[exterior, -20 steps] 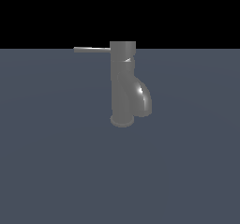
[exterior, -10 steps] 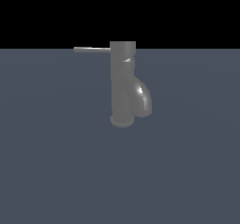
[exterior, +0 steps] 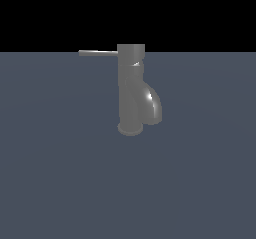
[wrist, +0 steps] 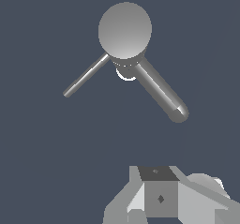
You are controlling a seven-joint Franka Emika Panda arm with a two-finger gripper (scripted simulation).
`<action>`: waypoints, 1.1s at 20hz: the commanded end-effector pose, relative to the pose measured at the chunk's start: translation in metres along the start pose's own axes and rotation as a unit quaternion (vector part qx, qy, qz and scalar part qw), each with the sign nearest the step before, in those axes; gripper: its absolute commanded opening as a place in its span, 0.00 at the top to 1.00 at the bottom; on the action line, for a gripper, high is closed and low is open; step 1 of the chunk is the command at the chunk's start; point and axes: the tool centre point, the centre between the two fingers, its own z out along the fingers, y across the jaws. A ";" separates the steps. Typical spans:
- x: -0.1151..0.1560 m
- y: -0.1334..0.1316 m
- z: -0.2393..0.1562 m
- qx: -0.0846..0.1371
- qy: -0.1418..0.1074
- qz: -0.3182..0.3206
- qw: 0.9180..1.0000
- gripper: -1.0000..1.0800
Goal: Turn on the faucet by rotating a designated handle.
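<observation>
While the gripper point(wrist: 161, 204) hangs above the desk point(exterior: 60, 183), well apart from the faucet point(exterior: 131, 90), its jaws are cut off in the wrist view and absent from the exterior one, so I cannot tell whether it is open. Going from the exterior view's left: the handle point(exterior: 98, 53) is a thin, straight, pale rod. To do it well, I would push near its free tip, sideways. Rightwards, a glossy dark column, then a thick curved spout point(exterior: 151, 104).

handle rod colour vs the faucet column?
The handle is lighter grey than the dark glossy faucet; clearest in the exterior view.
</observation>
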 end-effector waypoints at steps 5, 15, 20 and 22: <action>0.026 -0.027 0.025 -0.001 -0.004 0.082 0.997 1.00; 0.061 -0.068 0.069 -0.011 0.004 0.206 0.979 1.00; 0.076 -0.087 0.093 -0.017 0.015 0.266 0.964 1.00; 0.082 -0.095 0.103 -0.019 0.021 0.289 0.957 1.00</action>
